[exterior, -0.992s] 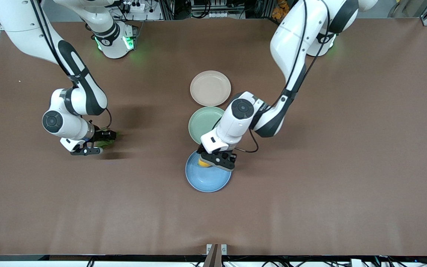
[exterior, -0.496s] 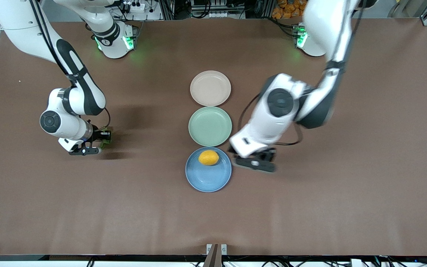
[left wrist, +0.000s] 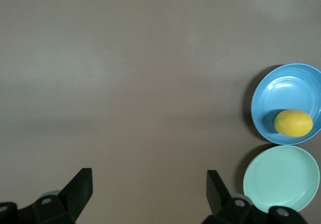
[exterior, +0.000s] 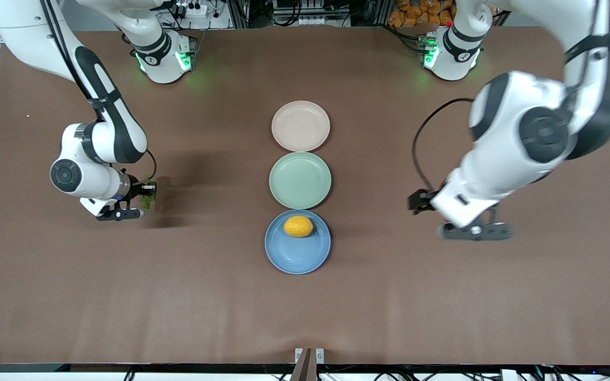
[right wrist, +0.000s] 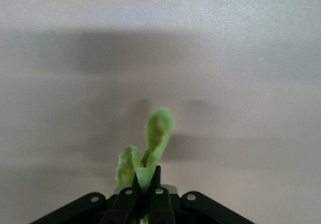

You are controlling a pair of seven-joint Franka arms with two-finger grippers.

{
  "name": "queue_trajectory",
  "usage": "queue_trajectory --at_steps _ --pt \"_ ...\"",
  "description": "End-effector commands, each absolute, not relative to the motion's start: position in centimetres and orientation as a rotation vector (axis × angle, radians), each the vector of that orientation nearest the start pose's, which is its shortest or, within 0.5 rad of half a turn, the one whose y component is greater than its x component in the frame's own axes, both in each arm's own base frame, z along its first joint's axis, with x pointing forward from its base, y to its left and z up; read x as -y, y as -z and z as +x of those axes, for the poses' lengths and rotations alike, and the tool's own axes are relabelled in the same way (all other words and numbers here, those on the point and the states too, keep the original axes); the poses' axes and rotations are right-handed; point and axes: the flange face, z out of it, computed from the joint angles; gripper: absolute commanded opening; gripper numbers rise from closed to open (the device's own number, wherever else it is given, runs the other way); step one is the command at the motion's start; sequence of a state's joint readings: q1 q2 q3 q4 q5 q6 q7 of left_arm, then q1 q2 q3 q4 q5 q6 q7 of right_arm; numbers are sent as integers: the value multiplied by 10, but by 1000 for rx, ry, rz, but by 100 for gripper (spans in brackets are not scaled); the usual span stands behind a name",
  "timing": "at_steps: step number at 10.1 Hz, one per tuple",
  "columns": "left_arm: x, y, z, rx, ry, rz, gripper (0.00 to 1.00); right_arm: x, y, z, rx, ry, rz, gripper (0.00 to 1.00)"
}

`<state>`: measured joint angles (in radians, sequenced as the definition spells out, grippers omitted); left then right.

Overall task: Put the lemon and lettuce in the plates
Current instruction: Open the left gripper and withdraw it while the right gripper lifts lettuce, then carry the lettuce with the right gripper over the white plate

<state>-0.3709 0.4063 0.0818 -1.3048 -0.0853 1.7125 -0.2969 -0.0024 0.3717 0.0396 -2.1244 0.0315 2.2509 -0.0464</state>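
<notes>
The yellow lemon lies in the blue plate; both also show in the left wrist view, the lemon in the plate. The beige-pink plate is empty, farthest from the front camera in the row of plates. My left gripper is open and empty, over bare table toward the left arm's end from the blue plate. My right gripper is shut on the green lettuce toward the right arm's end; the leaf sticks out past the pinched gripper.
A pale mint-green plate sits empty between the beige-pink and blue plates, and shows in the left wrist view. Brown table spreads all around the plate row.
My left gripper let go of the lemon in the blue plate and swung away toward the left arm's end. My right gripper closed on the lettuce and rose slightly.
</notes>
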Motion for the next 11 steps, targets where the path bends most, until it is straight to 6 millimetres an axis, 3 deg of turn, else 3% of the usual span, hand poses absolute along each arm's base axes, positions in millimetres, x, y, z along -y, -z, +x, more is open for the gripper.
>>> queue_trajectory --at_steps 1,3,4,5,6,9,11 --pt "150 -552 635 74 -33 -3194 100 -53 -257 552 87 -400 -2995 0" --pt "102 -582 628 0 -10 -3207 100 -81 -283 550 62 -382 -2925 0" --pt "90 -597 619 17 4 -3202 100 -107 -294 545 42 -385 -2881 0" --pt "83 -610 609 37 -3 -3202 100 -143 -303 538 -22 -392 -2862 0" --pt "71 -619 601 69 -18 -3196 100 -191 -323 536 -60 -373 -2862 0" --pt "58 -644 581 130 -12 -3150 100 -299 -350 510 -162 -348 -2863 0" --pt "61 -656 573 138 19 -3128 100 -346 -340 486 -183 -349 -2871 0"
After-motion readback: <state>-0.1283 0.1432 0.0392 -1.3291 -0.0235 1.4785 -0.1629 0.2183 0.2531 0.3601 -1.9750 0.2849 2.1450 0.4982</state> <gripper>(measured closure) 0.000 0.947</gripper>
